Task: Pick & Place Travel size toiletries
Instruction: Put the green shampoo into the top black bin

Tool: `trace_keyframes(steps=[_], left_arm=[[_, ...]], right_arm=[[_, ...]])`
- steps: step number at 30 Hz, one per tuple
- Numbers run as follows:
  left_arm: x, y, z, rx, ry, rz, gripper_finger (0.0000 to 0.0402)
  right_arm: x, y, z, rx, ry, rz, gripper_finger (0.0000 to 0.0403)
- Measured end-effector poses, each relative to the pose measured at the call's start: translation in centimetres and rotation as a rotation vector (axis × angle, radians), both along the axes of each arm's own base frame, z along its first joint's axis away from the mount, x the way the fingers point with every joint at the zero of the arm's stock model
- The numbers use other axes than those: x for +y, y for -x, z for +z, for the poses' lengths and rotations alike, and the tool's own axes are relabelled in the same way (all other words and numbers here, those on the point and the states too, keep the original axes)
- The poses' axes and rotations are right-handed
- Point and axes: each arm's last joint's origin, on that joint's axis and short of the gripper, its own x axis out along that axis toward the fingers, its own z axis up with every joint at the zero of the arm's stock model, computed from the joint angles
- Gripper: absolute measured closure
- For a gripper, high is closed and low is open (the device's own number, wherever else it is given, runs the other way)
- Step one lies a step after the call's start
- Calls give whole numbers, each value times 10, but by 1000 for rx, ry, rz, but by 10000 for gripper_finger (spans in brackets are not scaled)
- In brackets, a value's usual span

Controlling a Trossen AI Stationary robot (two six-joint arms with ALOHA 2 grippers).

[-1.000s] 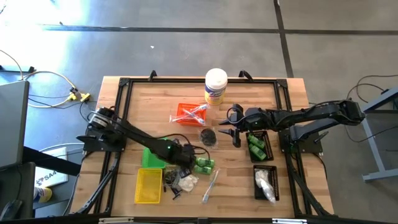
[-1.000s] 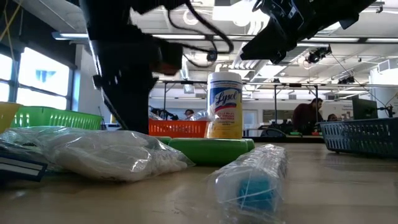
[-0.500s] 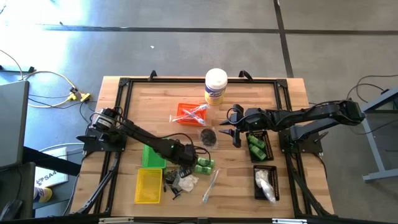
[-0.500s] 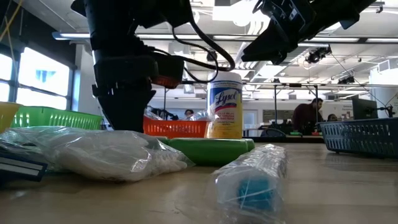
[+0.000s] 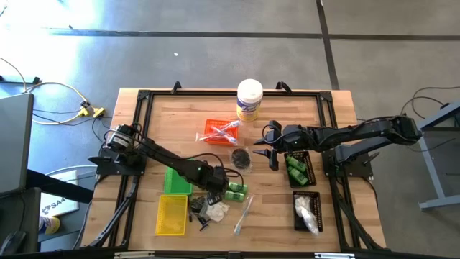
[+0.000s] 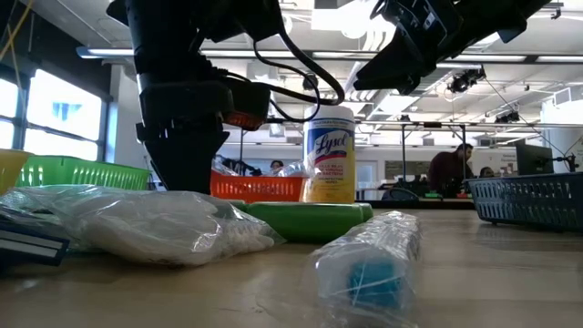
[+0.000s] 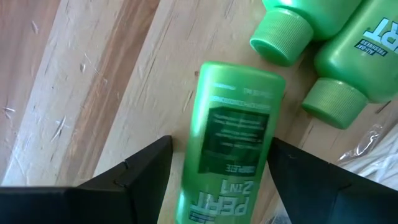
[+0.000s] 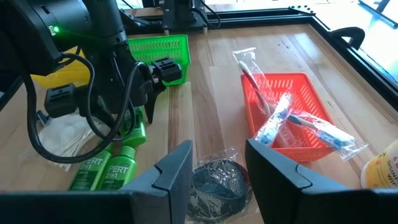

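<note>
Three small green bottles (image 5: 235, 191) lie side by side on the wood near the table's middle. My left gripper (image 7: 222, 143) points down over the one nearest it (image 7: 231, 134), open, with one finger on either side of that bottle's body. A clear bag of white fluff (image 6: 155, 223), small black pieces (image 5: 198, 210) and a clear-wrapped stick (image 5: 243, 214) lie just nearer the front edge. My right gripper (image 8: 217, 163) hangs open in the air above a black item in a clear bag (image 8: 217, 183), with nothing between its fingers.
A white canister with a yellow label (image 5: 249, 99) stands at the far middle. An orange tray (image 5: 208, 124) holds wrapped sticks. Green (image 5: 172, 183) and yellow (image 5: 171, 216) trays sit front left. Two black trays (image 5: 307, 167) (image 5: 296, 196) on the right hold green bottles and white bags.
My left gripper has come down a little over the green bottles and tipped slightly, then kept still, its fingers open throughout.
</note>
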Motion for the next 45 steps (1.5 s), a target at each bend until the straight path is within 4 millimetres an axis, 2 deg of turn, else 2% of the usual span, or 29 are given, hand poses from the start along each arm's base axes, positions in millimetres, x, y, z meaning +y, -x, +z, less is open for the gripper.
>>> trace_keyframes(steps=[3,9,12,29,36,45], left_arm=[[0,0,0,1,-1,0,161],[1,1,-1,6,-6,3,218],[1,0,-1,4,-7,3,234],[1,1,3,-25,-41,-28,223],[3,7,36,-123,-48,-82,222],[13,27,99,-339,-130,-82,222]], right_arm=[[0,0,0,0,0,0,262],[0,0,0,1,0,0,262],[0,0,0,1,0,0,262],[0,1,1,-3,-1,4,262],[2,12,18,-79,-22,52,262],[6,41,52,-230,-63,187,262]])
